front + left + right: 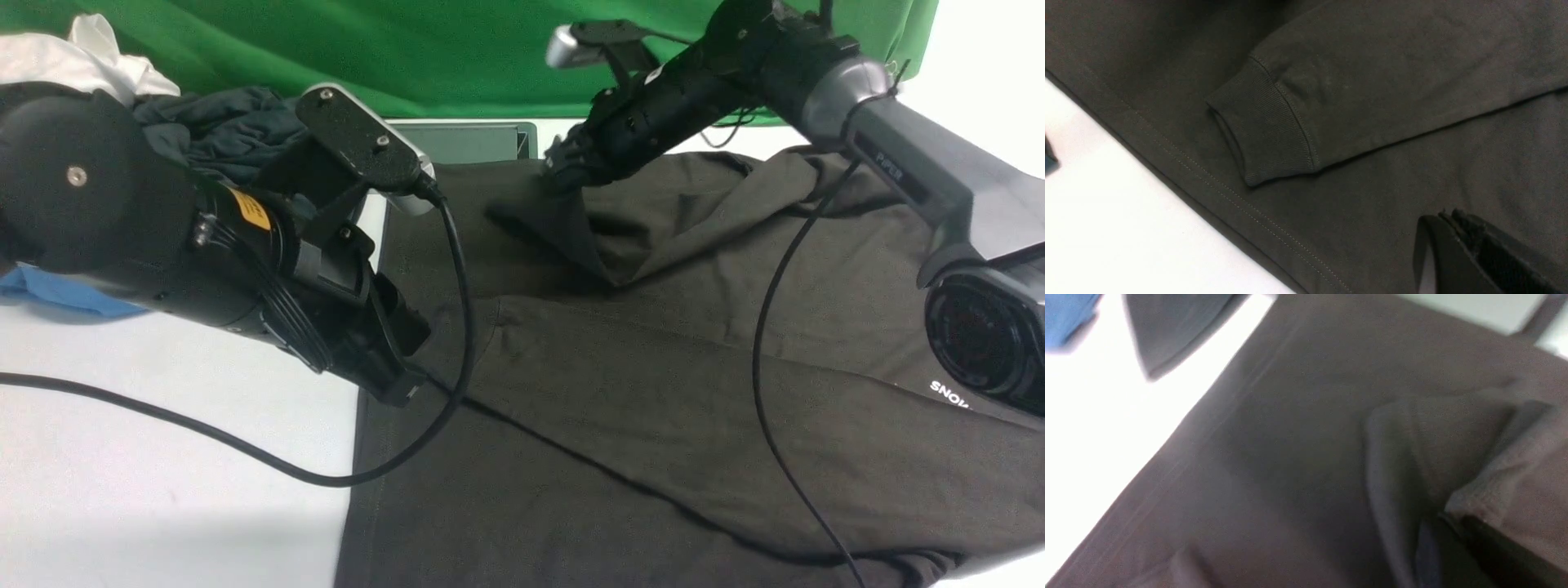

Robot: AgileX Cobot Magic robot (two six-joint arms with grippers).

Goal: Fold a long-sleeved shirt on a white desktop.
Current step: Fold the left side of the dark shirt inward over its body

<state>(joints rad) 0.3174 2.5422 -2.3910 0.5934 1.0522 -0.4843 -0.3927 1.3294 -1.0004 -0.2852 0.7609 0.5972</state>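
Black left fingers [1474, 253] hang together, empty, above the brownish-black knit long-sleeved shirt [653, 367]; right fingers [567, 163] clamp a raised fold [571, 224] that a shallow pinch could drop.

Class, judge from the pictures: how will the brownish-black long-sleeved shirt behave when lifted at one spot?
Probably floppy: where the right tool pinches the long-sleeved shirt, cloth peaks and sags away in folds. Likely to trail behind, since most lies flat on the white desktop. Hardly fragile: the ribbed cuff looks soft knit.
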